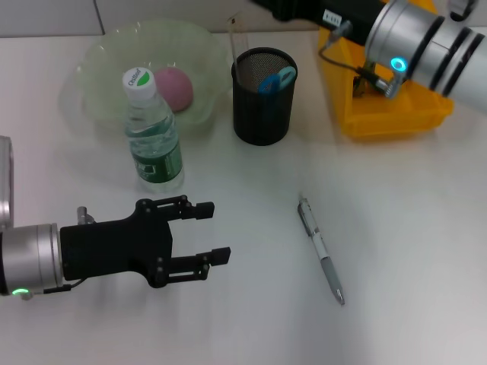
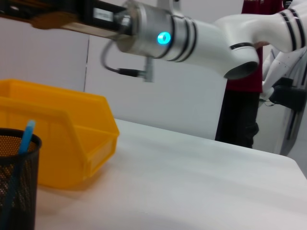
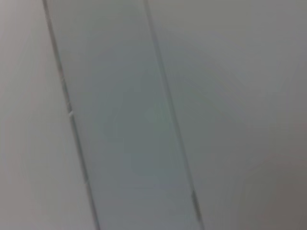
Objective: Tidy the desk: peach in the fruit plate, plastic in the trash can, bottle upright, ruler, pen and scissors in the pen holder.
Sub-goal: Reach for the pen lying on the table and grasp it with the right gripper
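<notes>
An upright clear bottle (image 1: pixel 153 133) with a green label stands beside the glass fruit plate (image 1: pixel 99 65), which holds the pink peach (image 1: pixel 176 86). The black mesh pen holder (image 1: pixel 264 99) contains blue-handled scissors (image 1: pixel 275 79) and a clear ruler (image 1: pixel 233 42) that sticks up out of it. The grey wall fills the right wrist view. A silver pen (image 1: pixel 321 249) lies on the table. My left gripper (image 1: pixel 215 230) hovers open and empty in front of the bottle. My right gripper (image 1: pixel 300 7) reaches over the yellow trash can (image 1: pixel 388 114) toward the ruler's top, its tip cut off by the picture's edge. The plastic is out of view.
The left wrist view shows the yellow bin (image 2: pixel 57 139), the pen holder (image 2: pixel 17 182) and my right arm (image 2: pixel 192 38) above them. A person in red (image 2: pixel 249 72) stands beyond the table's far edge.
</notes>
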You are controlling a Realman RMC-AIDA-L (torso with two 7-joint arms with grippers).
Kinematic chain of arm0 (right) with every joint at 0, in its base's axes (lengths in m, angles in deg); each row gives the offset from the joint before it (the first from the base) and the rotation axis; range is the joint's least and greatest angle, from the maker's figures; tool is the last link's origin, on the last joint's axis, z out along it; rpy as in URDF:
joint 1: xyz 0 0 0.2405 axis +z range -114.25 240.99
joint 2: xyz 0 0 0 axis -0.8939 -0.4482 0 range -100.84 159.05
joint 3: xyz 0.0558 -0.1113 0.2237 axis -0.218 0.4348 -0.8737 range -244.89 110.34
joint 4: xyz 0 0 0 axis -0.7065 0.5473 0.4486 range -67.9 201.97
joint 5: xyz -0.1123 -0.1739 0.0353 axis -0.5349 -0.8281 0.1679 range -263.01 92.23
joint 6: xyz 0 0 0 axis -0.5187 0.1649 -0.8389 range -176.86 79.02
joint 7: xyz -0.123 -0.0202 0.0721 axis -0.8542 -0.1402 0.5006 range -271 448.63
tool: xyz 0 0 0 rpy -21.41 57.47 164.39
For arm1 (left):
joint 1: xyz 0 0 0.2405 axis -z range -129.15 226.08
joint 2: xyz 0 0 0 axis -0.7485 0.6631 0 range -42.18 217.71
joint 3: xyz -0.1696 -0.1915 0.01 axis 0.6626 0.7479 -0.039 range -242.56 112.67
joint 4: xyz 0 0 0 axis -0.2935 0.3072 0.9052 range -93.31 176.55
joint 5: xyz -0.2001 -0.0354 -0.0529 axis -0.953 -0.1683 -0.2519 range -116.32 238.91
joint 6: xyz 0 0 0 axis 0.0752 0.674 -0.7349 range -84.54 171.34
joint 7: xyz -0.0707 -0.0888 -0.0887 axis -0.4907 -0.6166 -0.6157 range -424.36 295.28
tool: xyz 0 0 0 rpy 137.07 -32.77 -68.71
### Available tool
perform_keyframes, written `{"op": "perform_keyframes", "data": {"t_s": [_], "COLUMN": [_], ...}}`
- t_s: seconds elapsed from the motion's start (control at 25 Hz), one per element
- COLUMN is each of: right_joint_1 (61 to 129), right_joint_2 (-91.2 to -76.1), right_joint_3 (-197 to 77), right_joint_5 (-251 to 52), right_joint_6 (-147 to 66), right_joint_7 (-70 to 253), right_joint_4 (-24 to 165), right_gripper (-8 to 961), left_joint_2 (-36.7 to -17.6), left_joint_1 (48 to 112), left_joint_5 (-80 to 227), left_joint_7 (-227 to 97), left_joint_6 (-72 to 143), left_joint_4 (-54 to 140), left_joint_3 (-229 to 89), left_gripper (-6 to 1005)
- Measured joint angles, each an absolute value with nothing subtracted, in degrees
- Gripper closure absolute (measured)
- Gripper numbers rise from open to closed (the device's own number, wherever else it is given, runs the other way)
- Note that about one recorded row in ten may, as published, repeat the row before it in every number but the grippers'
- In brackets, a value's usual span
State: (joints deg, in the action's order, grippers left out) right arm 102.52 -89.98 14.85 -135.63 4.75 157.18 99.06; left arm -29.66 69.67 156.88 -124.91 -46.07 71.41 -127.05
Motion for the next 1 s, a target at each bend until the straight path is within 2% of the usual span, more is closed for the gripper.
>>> {"op": "perform_keyframes", "data": {"t_s": [0.04,0.16,0.2,0.24,0.28,0.36,0.44,0.52,0.8,1.0], "right_joint_1": [102.5,95.6,91.8,91.8,90.1,89.8,90.9,94.9,103.6,107.5], "right_joint_2": [-89.98,-89.99,-90.15,-90.15,-90.30,-90.33,-90.29,-90.02,-90.02,-90.19], "right_joint_3": [14.9,14.9,14.1,14.1,12.4,11.1,9.0,6.5,6.1,7.3], "right_joint_5": [-135.6,-153.9,-169.9,-169.9,-183.8,-191.2,-200.0,-209.8,-222.7,-225.8], "right_joint_6": [4.7,2.9,5.0,5.0,9.9,14.1,21.7,33.4,47.3,48.8], "right_joint_7": [157.2,174.1,188.7,188.7,202.0,209.1,218.5,231.2,248.1,256.3], "right_joint_4": [99.1,115.4,126.3,126.3,135.5,139.8,144.6,149.3,152.1,148.3], "right_gripper": [369,315,293,270,248,248,248,248,247,247], "left_joint_2": [-29.66,-29.65,-29.65,-29.64,-29.59,-29.42,-29.09,-28.95,-28.74,-28.49], "left_joint_1": [69.7,69.6,69.6,69.6,69.7,69.8,70.0,70.2,70.3,70.0], "left_joint_5": [156.9,157.1,157.1,157.1,157.2,157.6,158.8,160.4,164.0,164.1], "left_joint_7": [-124.9,-124.9,-124.9,-124.9,-124.9,-124.9,-125.1,-125.3,-125.5,-125.3], "left_joint_6": [-46.1,-46.2,-46.3,-46.4,-46.4,-46.5,-46.5,-46.6,-47.7,-48.1], "left_joint_4": [71.4,71.4,71.4,71.4,71.4,71.4,71.7,72.1,74.5,76.0], "left_joint_3": [-127.1,-126.3,-126.2,-126.2,-126.2,-126.3,-126.6,-126.7,-126.2,-126.5], "left_gripper": [274,274,274,274,274,274,273,273,273,273]}}
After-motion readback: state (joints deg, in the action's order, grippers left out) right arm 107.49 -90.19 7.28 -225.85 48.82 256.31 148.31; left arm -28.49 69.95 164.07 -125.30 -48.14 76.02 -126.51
